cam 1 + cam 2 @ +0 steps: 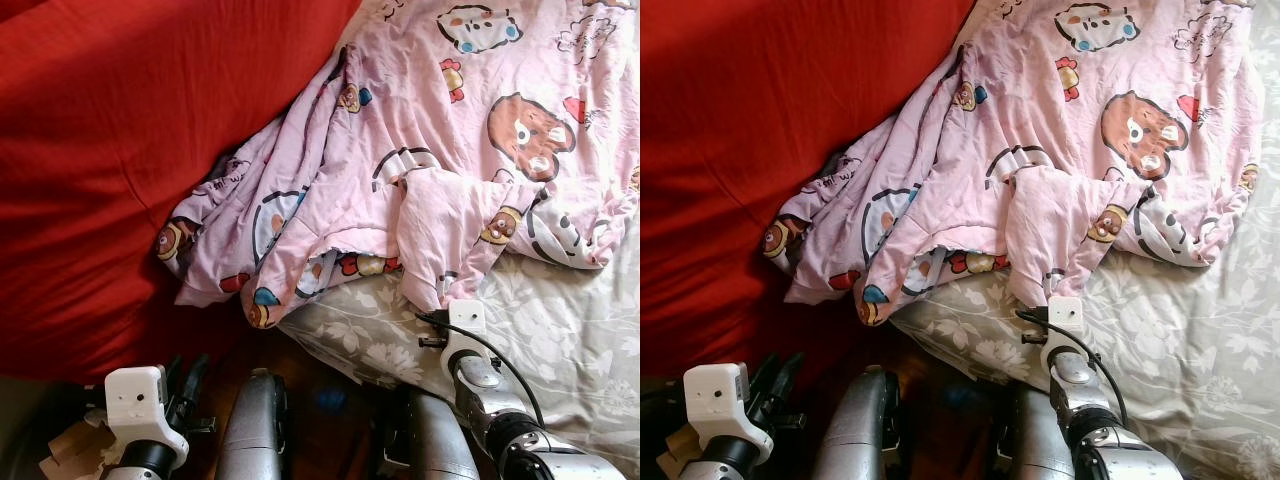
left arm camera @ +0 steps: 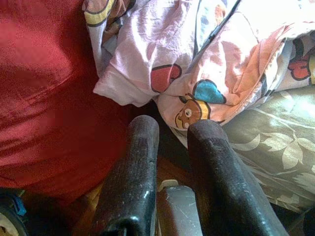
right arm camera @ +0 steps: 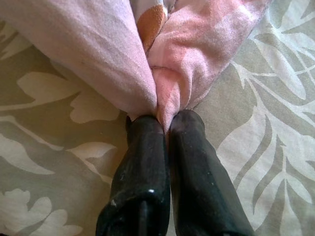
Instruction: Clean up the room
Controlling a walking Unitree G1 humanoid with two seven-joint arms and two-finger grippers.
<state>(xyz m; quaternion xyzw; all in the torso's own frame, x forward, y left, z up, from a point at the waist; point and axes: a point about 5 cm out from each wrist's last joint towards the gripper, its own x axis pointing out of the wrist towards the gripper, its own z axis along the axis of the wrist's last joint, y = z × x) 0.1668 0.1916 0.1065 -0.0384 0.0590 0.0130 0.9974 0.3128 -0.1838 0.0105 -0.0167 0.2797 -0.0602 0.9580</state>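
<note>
Right hand [image 3: 165, 125] down near, fingers pinched tight on an edge of the pink cartoon blanket [image 1: 450, 150], which lies rumpled across the floral bed sheet [image 1: 560, 330] against the red cushion [image 1: 110, 150]. Left hand [image 2: 170, 132] hangs empty, slightly parted (idle). Tidying looks barely begun.

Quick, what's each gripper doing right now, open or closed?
Left gripper: open, holding nothing.
Right gripper: closed on a fold of the pink blanket.

Pink quilt [image 1: 450, 150] cut off at top edge; right gripper [image 3: 165, 123] fingers' tips buried in its fold.
</note>
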